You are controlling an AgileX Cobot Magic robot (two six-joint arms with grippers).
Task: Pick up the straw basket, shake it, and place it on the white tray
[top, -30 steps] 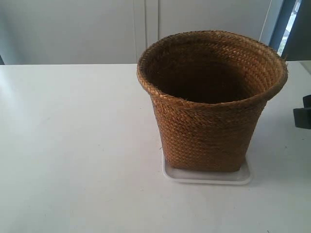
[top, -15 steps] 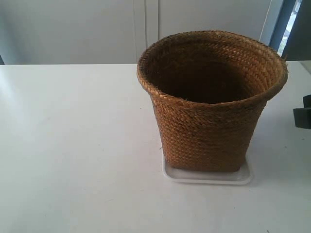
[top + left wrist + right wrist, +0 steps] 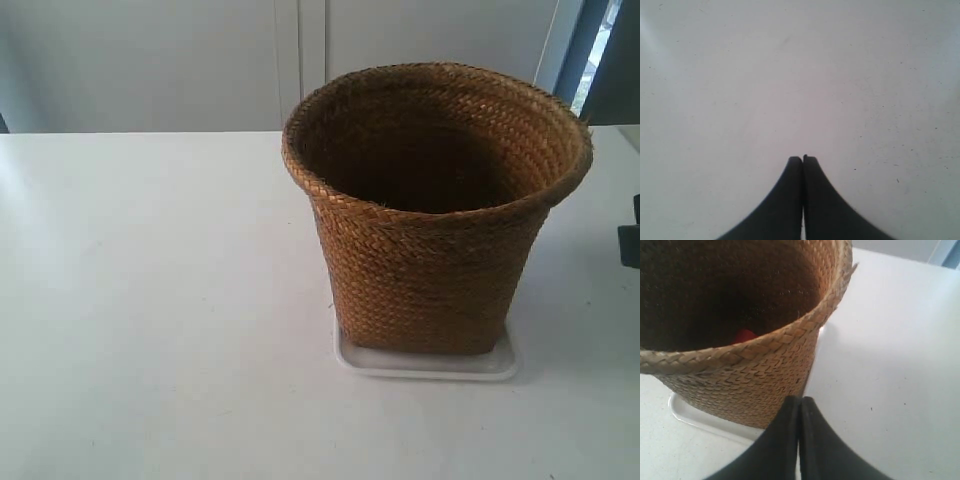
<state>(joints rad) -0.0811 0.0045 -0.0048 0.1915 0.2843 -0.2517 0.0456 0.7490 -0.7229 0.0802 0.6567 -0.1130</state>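
Note:
The straw basket (image 3: 435,210) stands upright on the white tray (image 3: 428,364), right of the table's middle in the exterior view. Its brown woven wall and braided rim (image 3: 740,352) fill much of the right wrist view, and something small and red (image 3: 744,335) shows inside it. My right gripper (image 3: 800,399) is shut with nothing in it, well above the table and away from the basket and tray. A dark piece of an arm (image 3: 630,243) shows at the exterior view's right edge. My left gripper (image 3: 802,158) is shut and empty over bare table.
The white tabletop (image 3: 150,300) stretches wide to the basket's left in the exterior view. A pale wall with panel seams (image 3: 300,60) rises behind the table's far edge. The left wrist view holds only speckled white table surface (image 3: 790,75).
The dark arm piece at the exterior view's right edge has drawn back farther out of the frame. The basket and the tray have not moved.

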